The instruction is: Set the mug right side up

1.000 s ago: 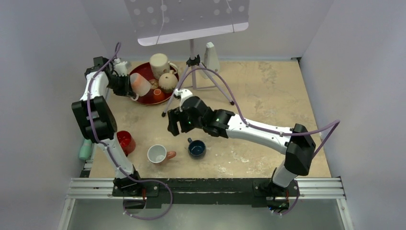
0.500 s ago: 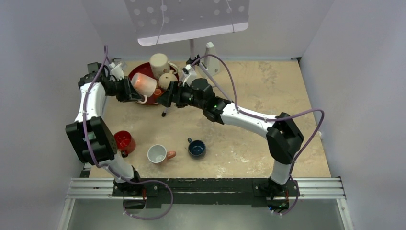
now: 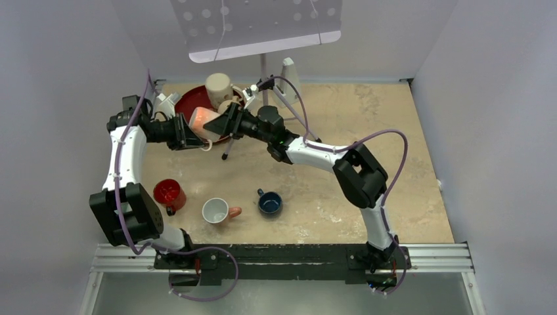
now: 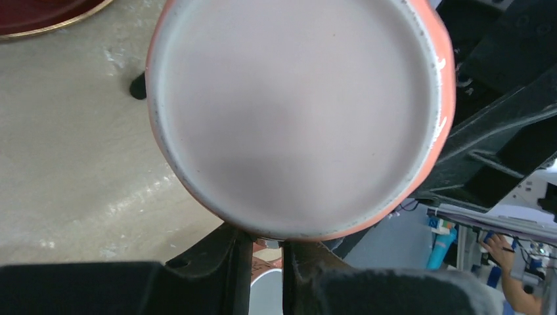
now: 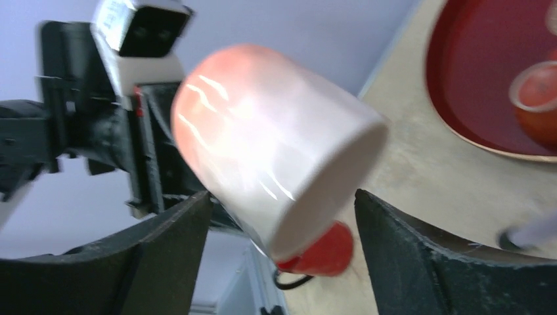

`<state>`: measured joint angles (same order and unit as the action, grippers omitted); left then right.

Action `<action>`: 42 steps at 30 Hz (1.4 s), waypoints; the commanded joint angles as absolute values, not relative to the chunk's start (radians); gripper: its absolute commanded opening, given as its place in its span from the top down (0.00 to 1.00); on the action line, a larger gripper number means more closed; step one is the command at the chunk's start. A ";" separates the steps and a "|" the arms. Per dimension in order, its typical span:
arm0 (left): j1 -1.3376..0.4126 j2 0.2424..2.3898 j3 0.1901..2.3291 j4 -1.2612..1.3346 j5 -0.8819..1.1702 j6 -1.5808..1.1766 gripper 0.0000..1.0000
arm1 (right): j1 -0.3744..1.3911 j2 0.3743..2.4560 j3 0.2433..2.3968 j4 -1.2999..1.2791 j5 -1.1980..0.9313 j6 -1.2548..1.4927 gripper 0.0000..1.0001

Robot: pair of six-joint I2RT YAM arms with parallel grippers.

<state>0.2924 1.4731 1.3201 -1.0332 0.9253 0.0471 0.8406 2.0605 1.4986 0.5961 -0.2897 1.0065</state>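
Note:
An orange-and-white mug (image 3: 205, 122) hangs tilted on its side in the air, just in front of the red tray (image 3: 192, 100). My left gripper (image 3: 189, 135) is shut on it from the left. In the left wrist view its pale round face (image 4: 295, 111) fills the frame above my closed fingers (image 4: 226, 269). My right gripper (image 3: 226, 123) is open and meets the mug from the right. In the right wrist view the mug (image 5: 263, 144) lies between my two spread fingers (image 5: 171, 256), touching neither.
The red tray holds a cream mug (image 3: 219, 87) and a small orange cup (image 5: 535, 98). A tripod (image 3: 264, 88) stands behind the arms. A red mug (image 3: 167, 193), a white mug with a pink handle (image 3: 217, 211) and a dark blue cup (image 3: 269, 203) stand on the near table.
My left gripper carried the mug higher, slightly rightward and back toward me, tipping it. My right arm swung from the table's middle up to the mug, jaws open around it.

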 commanded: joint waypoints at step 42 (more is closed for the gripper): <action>-0.055 1.984 1.749 -0.812 0.064 0.348 0.05 | 0.869 1.364 0.907 -0.734 0.043 0.784 1.00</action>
<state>-0.0128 1.9491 1.6688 -0.8879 0.1200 0.3264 0.8635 1.4345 0.9207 -0.8009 0.0944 0.7223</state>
